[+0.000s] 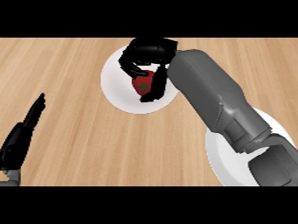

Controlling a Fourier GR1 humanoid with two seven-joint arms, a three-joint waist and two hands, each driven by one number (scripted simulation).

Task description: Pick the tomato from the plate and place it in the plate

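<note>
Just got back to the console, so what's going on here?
The right hand is over the far plate, its fingers and thumb curled round the tomato. Whether the tomato has lifted off that plate cannot be told. The near plate lies at the lower right, partly under the right forearm. The left hand rests open at the lower left, fingers up.

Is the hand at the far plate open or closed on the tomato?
Closed: the right hand curls its fingers and thumb round the tomato over the far plate. Lifted or not, I cannot tell.
</note>
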